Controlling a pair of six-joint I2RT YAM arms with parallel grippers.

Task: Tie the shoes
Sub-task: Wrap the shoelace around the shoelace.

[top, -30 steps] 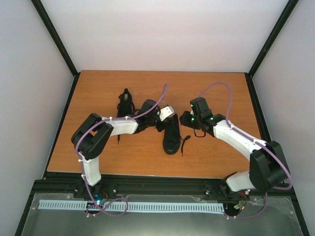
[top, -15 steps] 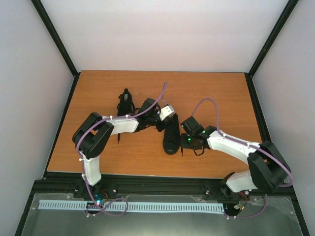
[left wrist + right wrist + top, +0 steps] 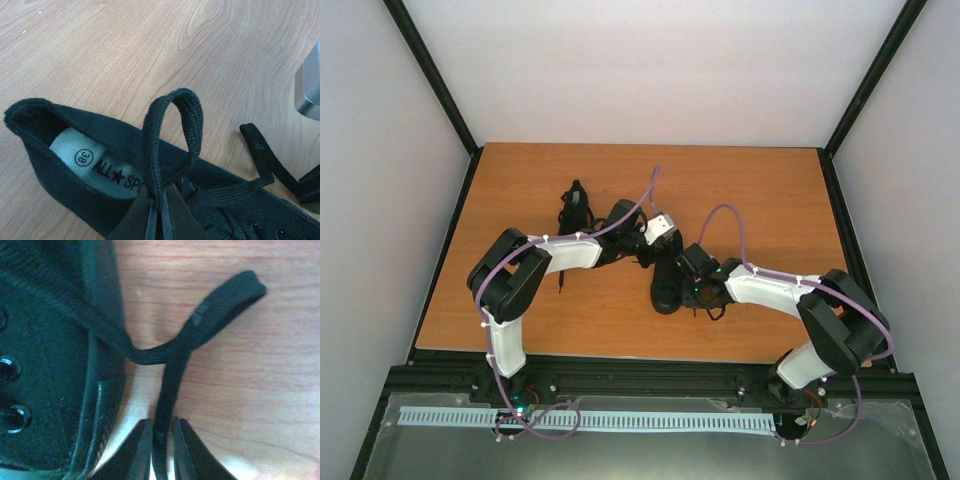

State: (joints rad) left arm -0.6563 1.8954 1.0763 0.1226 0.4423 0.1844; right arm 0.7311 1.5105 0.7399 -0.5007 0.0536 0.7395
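Left claw (image 3: 159, 210) pinching lace loop (image 3: 193, 125) above shoe (image 3: 60, 167), right claw (image 3: 161, 440) gripping lace (image 3: 200, 327) alongside

This looks like a robot lab, a small test booth and not a home. A wooden table (image 3: 620, 180) sits in the middle. Plain white walls (image 3: 660, 70) stand close around the table on three sides, black metal posts (image 3: 430, 75) rise from its far corners, and two robot arms (image 3: 565, 255) with purple cables (image 3: 723, 208) are bolted to a black metal rail (image 3: 650, 375) along its near edge. Just in front of the table, past that rail, a white slotted strip (image 3: 620, 420) lies on a grey metal sheet (image 3: 880, 450).
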